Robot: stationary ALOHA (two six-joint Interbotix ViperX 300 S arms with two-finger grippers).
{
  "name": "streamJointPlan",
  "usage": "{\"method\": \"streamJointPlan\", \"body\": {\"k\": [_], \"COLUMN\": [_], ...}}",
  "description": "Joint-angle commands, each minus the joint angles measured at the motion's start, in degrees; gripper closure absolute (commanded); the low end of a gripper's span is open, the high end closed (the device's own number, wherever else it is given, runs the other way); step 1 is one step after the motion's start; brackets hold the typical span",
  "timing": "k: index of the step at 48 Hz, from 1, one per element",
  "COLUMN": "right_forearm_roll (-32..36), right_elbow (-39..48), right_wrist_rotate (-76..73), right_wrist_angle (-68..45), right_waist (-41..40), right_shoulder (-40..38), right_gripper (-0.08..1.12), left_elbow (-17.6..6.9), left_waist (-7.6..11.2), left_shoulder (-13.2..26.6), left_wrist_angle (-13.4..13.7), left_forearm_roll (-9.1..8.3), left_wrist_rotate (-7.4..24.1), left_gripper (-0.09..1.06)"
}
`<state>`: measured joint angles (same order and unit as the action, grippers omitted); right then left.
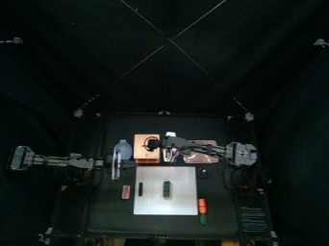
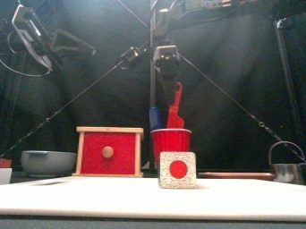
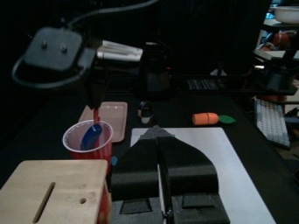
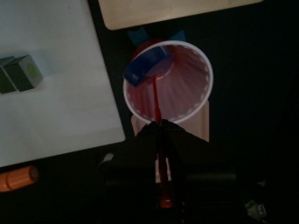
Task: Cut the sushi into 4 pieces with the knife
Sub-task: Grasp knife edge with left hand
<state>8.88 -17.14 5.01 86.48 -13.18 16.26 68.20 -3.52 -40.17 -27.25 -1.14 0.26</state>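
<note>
The counter point(image 1: 100, 217) carries a white cutting board point(image 1: 152, 183) at its middle. Behind the board stand a wooden box point(image 2: 109, 152) and, to its right, a pink tray point(image 1: 195, 154). The red cup point(image 2: 171, 143) stands between them. The sushi roll point(image 1: 167, 188) lies on the board, uncut. The right gripper point(image 4: 163, 131) hangs above the cup, pinching the red knife point(image 2: 174, 103) with its blade pointing down into the cup. The blue knife point(image 2: 156, 118) stands in the cup. The left gripper point(image 3: 160, 138) hovers at the board's left edge, jaws pressed together and empty.
</note>
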Motion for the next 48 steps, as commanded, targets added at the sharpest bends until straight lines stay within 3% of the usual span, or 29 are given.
{"method": "streamJointPlan", "body": {"k": [1,16,24,30,40,48], "right_forearm_roll": [0.44,3.87,5.19,5.71,5.54,5.36], "right_elbow": [-3.08,-1.23,4.48,11.07,25.14,36.04], "right_wrist_rotate": [-0.09,-1.49,-3.08,-6.42,-11.25,-12.57], "right_wrist_angle": [1.23,-1.49,-8.70,-17.40,-33.31,-47.46], "right_waist": [-0.35,0.35,3.43,5.36,7.29,7.73], "right_shoulder": [-5.98,-17.84,-24.26,-29.18,-38.23,-44.03], "right_gripper": [0.78,0.78,0.78,0.78,0.78,0.78], "left_elbow": [-0.79,-0.70,-0.70,-0.70,-0.97,-1.76], "left_waist": [-0.35,-0.53,-0.88,-0.88,-0.97,-0.97], "left_shoulder": [0.09,0.09,0.09,0.09,0.18,0.18], "left_wrist_angle": [-0.53,-1.23,-3.60,-5.98,-7.21,-7.21], "left_forearm_roll": [0.09,0.09,0.00,0.09,0.09,1.93], "left_wrist_rotate": [0.09,0.09,0.09,0.09,-0.35,-0.44], "left_gripper": [0.91,0.91,0.88,0.79,0.57,0.37]}}
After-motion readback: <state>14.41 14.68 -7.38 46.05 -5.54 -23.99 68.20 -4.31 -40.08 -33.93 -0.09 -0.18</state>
